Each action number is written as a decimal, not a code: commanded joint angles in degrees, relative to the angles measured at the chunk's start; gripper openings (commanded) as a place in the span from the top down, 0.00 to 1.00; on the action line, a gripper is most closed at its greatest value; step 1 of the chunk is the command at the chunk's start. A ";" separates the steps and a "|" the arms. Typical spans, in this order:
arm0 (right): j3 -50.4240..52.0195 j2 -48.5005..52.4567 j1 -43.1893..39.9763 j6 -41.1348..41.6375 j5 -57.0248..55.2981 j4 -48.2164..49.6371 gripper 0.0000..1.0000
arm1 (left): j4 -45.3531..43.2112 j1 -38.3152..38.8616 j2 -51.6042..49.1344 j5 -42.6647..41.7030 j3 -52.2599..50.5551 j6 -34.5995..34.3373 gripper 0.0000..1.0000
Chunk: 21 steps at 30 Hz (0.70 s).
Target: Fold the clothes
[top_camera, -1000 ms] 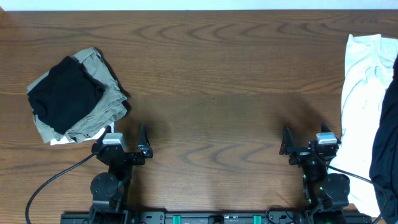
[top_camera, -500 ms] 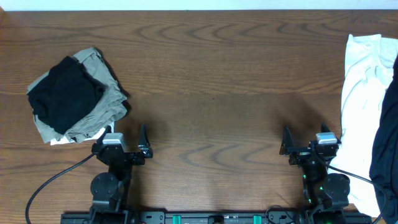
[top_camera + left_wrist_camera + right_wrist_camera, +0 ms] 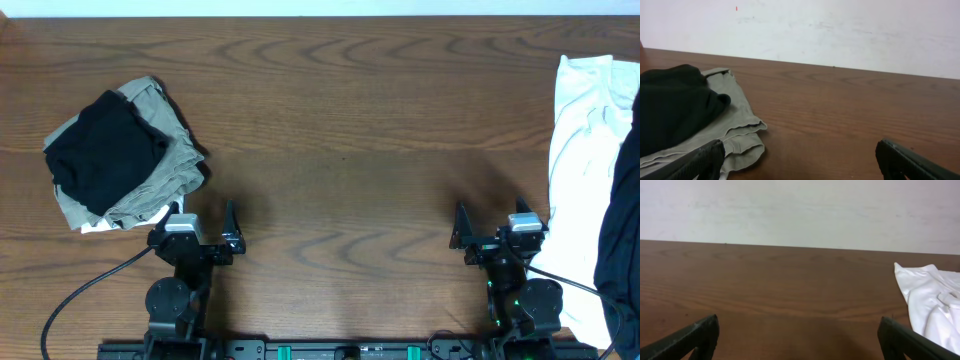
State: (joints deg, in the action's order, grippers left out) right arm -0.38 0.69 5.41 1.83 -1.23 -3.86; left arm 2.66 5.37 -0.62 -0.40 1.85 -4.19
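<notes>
A folded black garment lies on a folded khaki garment at the table's left; both show in the left wrist view, the black one on the khaki one. A crumpled white T-shirt lies at the right edge and shows in the right wrist view; its print is hidden. A dark navy garment overlaps it. My left gripper is open and empty just right of the khaki pile. My right gripper is open and empty, left of the white shirt.
The brown wooden table stretches between the two piles. A black cable runs from the left gripper to the front left. A pale wall stands behind the table's far edge.
</notes>
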 commanded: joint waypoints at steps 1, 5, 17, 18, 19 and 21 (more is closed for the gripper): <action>0.07 -0.31 -0.61 -1.05 0.22 -0.24 0.01 | 1.11 0.09 0.39 1.51 -1.62 0.74 0.02; 0.07 -0.31 -0.61 -1.03 0.26 -0.31 0.01 | 1.09 0.09 0.39 1.49 -1.62 0.74 0.02; -0.83 0.46 -0.63 7.82 0.85 -2.05 0.01 | 1.42 0.09 -0.26 -3.23 0.02 -6.32 0.02; -1.49 0.46 -0.63 7.82 -0.50 -3.37 0.01 | 1.62 0.09 -0.81 -4.20 0.90 -6.40 0.02; -2.73 0.46 -0.63 7.82 -2.40 -5.95 0.01 | 2.23 0.09 -1.92 -5.16 2.32 -6.43 0.02; -5.53 0.68 -0.63 8.07 -5.51 -11.04 0.01 | 4.81 0.09 -4.66 -5.29 5.66 -6.43 0.02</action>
State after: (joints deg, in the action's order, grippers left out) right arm -1.98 1.13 5.41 7.92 -1.28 -8.73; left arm 5.17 5.37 -2.28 -3.53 3.03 -9.28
